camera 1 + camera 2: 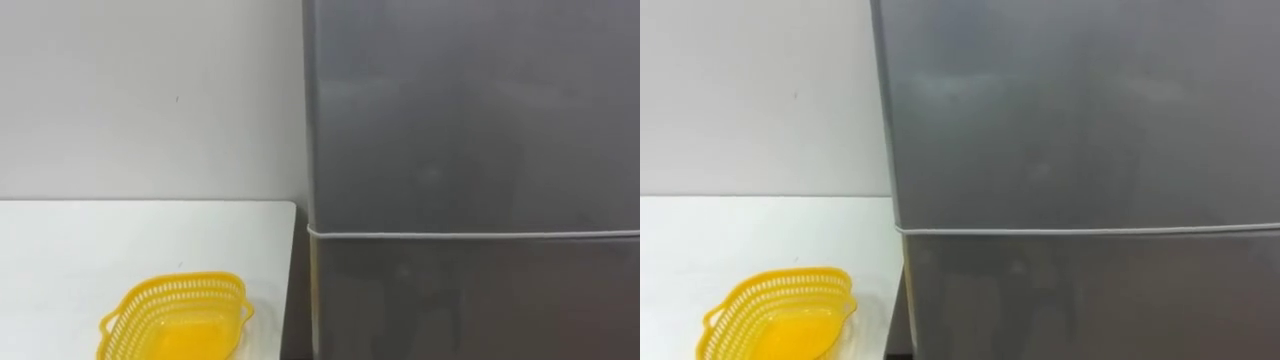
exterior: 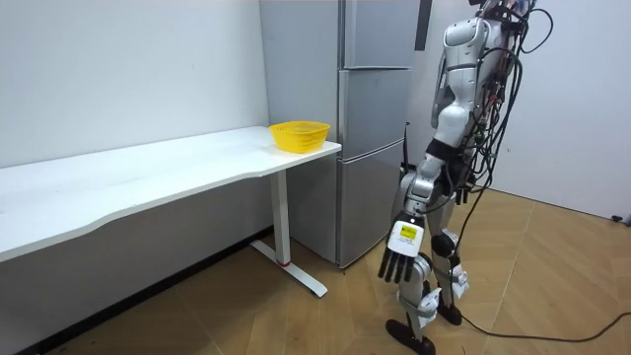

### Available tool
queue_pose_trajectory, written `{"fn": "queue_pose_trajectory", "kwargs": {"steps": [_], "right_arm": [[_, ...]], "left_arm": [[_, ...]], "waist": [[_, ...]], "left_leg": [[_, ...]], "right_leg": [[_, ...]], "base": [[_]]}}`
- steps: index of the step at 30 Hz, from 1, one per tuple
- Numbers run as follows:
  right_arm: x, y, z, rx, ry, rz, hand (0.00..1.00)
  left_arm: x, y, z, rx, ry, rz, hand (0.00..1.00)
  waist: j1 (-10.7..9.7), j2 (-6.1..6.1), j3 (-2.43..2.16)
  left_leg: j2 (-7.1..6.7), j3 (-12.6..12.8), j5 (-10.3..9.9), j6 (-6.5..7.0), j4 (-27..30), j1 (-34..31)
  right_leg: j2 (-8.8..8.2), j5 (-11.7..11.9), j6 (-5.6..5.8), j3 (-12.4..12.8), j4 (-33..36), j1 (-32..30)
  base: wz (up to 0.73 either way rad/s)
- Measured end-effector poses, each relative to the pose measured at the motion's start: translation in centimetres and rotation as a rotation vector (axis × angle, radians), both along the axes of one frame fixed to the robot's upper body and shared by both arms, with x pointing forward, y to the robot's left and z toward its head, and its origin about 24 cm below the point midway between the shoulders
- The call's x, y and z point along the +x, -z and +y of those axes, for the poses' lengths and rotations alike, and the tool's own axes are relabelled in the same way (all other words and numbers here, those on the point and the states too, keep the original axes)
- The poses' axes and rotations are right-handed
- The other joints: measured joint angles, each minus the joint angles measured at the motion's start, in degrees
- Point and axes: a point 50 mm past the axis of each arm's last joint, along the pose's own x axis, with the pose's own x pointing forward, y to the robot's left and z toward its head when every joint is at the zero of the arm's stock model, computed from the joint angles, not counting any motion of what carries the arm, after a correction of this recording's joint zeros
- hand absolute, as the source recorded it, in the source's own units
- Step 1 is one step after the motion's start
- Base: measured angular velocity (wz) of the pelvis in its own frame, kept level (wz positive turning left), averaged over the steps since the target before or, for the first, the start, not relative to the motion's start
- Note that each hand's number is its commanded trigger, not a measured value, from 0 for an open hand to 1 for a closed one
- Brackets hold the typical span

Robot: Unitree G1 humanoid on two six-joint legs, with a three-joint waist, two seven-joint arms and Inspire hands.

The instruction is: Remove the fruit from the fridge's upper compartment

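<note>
Yellow basket (image 1: 175,318) waits on the bench (image 1: 60,250) beside the fridge (image 1: 470,300), its upper door (image 1: 470,110) shut over whatever must be fetched; left hand (image 2: 402,258) hangs with fingers relaxed, so opening that door seems next.

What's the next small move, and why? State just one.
Probably raise the left hand toward the upper fridge door. That door is shut, so nothing inside can be reached yet. The hand hangs low at the robot's side, open and holding nothing. I cannot tell which edge of the door to pull.
</note>
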Motion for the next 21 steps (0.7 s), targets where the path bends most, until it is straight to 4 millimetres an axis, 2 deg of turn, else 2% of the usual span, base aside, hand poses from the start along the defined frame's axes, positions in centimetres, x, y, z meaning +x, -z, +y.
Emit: {"fn": "queue_pose_trajectory", "kwargs": {"steps": [5, 11, 16, 20, 21], "right_arm": [[0.6, -0.1, -0.1, -0.025, -0.007, -0.052, 0.00], [1.1, -0.1, -0.1, -0.035, -0.018, -0.097, 0.00], [1.0, -0.2, 0.0, -0.032, -0.030, -0.123, 0.00], [0.7, -0.1, 0.0, -0.033, -0.024, -0.116, 0.00], [0.3, -0.1, 0.0, -0.033, -0.019, -0.108, 0.00]], "left_arm": [[3.1, -2.5, 2.1, 0.226, -0.124, -0.150, 0.00], [6.7, -6.9, 3.7, 0.477, -0.230, -0.349, 0.00], [10.3, -12.6, 4.5, 0.670, -0.299, -0.628, 0.00], [11.8, -16.7, 4.3, 0.744, -0.308, -0.824, 0.00], [12.2, -18.3, 4.2, 0.782, -0.296, -0.894, 0.00]], "waist": [[-0.13, 0.58, -0.05], [-0.19, 0.87, -0.21], [-0.14, 1.40, -0.48], [0.03, 1.51, -0.52], [0.47, 1.44, -0.53]], "left_leg": [[-0.09, -0.15, 0.01, 0.01, -0.31, 0.08], [-0.15, -0.35, 0.02, 0.02, -0.65, 0.12], [-0.35, -0.90, 0.03, 0.04, -0.53, -0.02], [-0.44, -0.99, 0.03, 0.05, -0.63, 0.30], [-0.44, -0.94, 0.03, 0.05, -0.71, 0.29]], "right_leg": [[-0.02, 0.02, 0.00, 0.09, 0.08, -0.12], [-0.02, 0.01, 0.00, -0.03, 0.03, -0.26], [-0.10, 0.01, -0.01, 0.13, 0.00, -0.50], [-0.18, -0.06, 0.07, 0.27, -0.15, -0.17], [-0.14, -0.06, 0.07, 0.57, -0.46, -0.18]], "base": [[0.00], [0.00], [0.03], [-0.01], [-0.05]]}}
